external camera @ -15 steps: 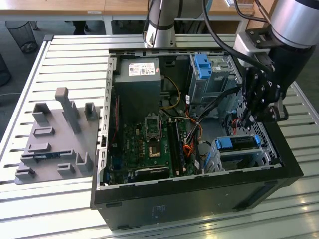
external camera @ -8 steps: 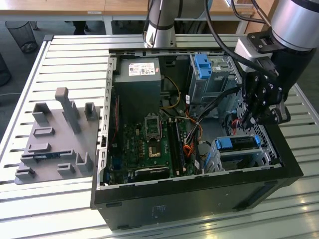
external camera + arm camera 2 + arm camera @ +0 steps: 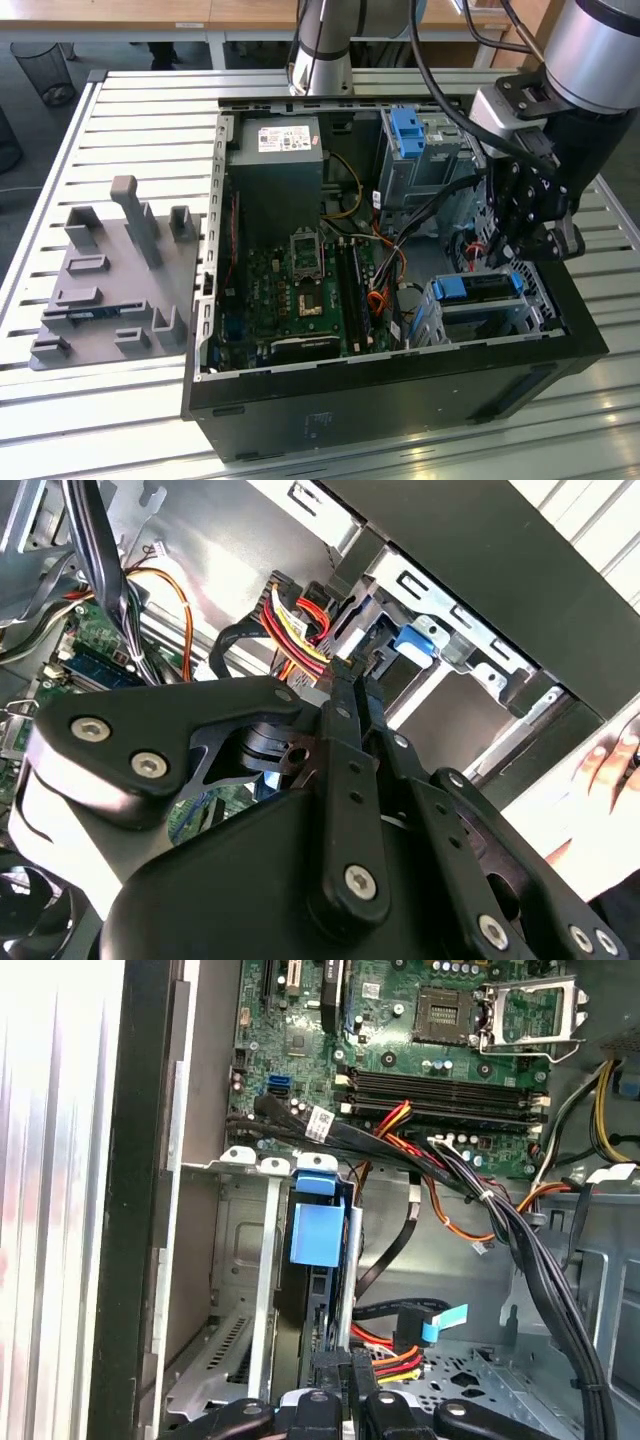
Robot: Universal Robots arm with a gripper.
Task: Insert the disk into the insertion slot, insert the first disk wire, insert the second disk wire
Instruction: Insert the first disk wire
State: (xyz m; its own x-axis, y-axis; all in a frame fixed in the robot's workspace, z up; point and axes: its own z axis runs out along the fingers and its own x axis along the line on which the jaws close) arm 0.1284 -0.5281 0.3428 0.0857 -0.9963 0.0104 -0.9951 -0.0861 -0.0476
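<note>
Exterior view: my gripper (image 3: 508,258) hangs at the open PC case (image 3: 400,400), at the corner on the exterior view's right, just above the disk (image 3: 478,288). The disk's blue carrier rail faces up. The disk sits inside the insertion slot (image 3: 440,322), the low silver cage. The taller grey bay w/ blue latch (image 3: 410,128) is farther back. The motherboard (image 3: 290,290) lies mid-case and the power supply (image 3: 275,165) is behind it. The case rests on a slatted table (image 3: 130,110). A grey fixture plate (image 3: 110,290) lies right beside it, on the exterior view's left.

Second wrist view: my gripper (image 3: 350,675) has its tips drawn close together, w/ hardly a gap. The tips are right at the end of the red-yellow wire bundle (image 3: 295,630). Can't tell if they actually pinch its plug. The disk (image 3: 413,640) is just beside them, blue carrier showing, within the insertion slot (image 3: 480,650). A person's hand (image 3: 608,765) rests outside the case wall.

First wrist view: the disk (image 3: 315,1235) is seen edge-on, seated between the insertion slot (image 3: 235,1250) walls. My gripper (image 3: 350,1405) is at the disk's near end, touching the black plug of the red-yellow wire bundle (image 3: 395,1362). A black cable w/ light-blue tab (image 3: 440,1320) lies loose on the case floor nearby, not on the disk.
</note>
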